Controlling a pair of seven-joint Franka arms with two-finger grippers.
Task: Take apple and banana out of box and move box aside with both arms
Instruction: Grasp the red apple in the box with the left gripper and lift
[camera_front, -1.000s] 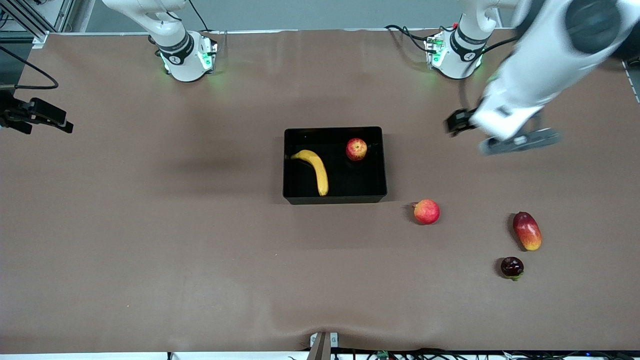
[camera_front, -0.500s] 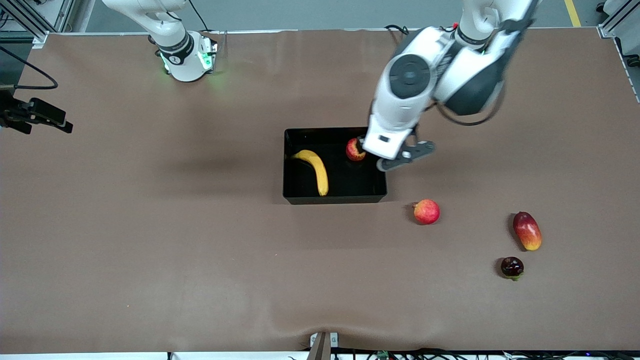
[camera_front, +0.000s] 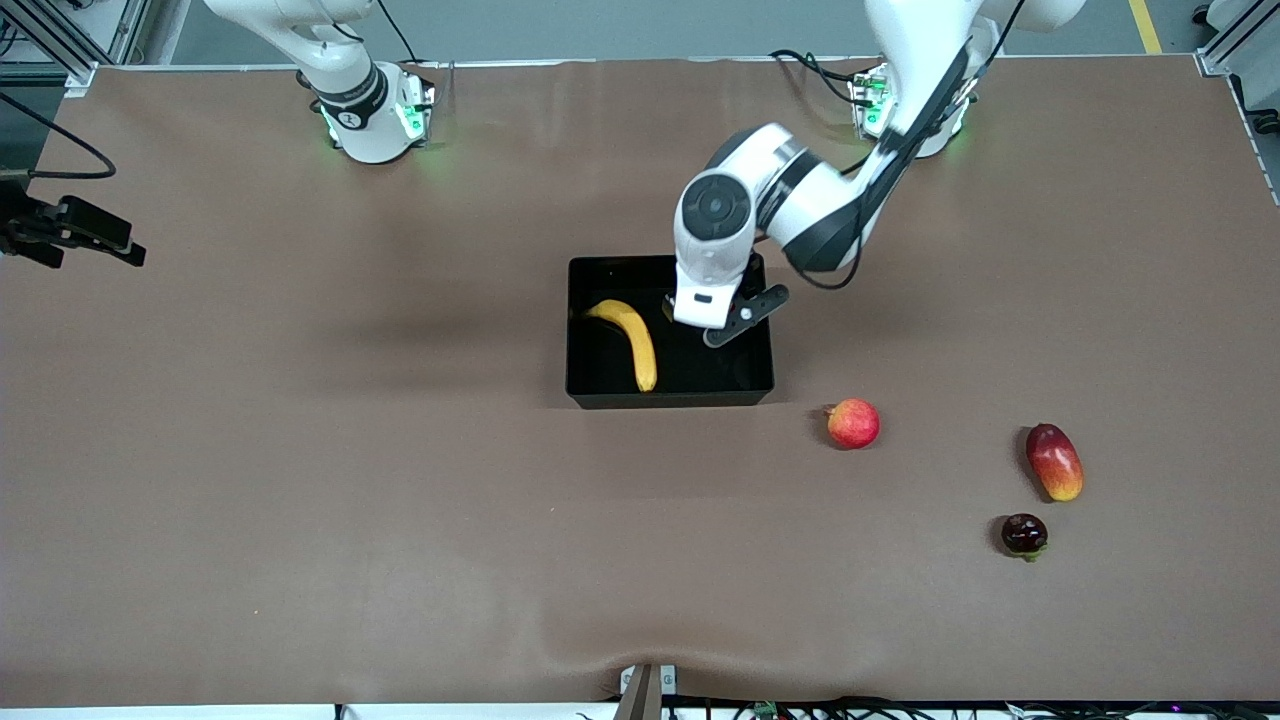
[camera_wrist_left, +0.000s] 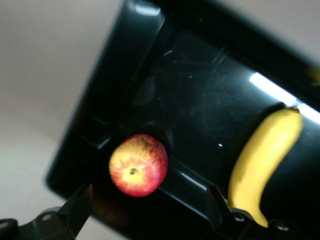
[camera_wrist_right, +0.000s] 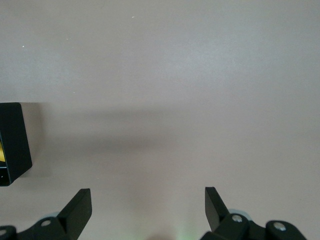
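While the left arm reaches over the box, the scene reads as follows.

Box (camera_front: 600, 380): a shallow glossy black bin near the middle of the table (camera_front: 300, 450), low walls, resting flat.
Banana (camera_front: 630, 340): lies inside the box, toward the right arm's end of it, curved, one tip close to the wall nearest the front camera.
Apple in the box (camera_wrist_left: 138, 164): red with yellowish patches, on the box floor toward the left arm's end; in the front view the left arm's wrist covers it, and the left wrist view shows it apart from the banana.
Left gripper (camera_wrist_left: 147, 210): hangs over the box, above the apple; its fingers (camera_wrist_left: 75, 212) are spread wide, one to each side of the apple, and touch nothing.
Pomegranate: on the bare table outside the box, just off its corner toward the left arm's end and nearer the front camera.
Mango (camera_front: 1054, 461): oval, red and yellow, well apart from the box toward the left arm's end.
Dark purple fruit (camera_front: 1024, 534): small and round, near the mango and nearer the front camera.
Right gripper (camera_wrist_right: 147, 210): waits over bare table with the box's edge in its view; fingers spread, holding nothing.
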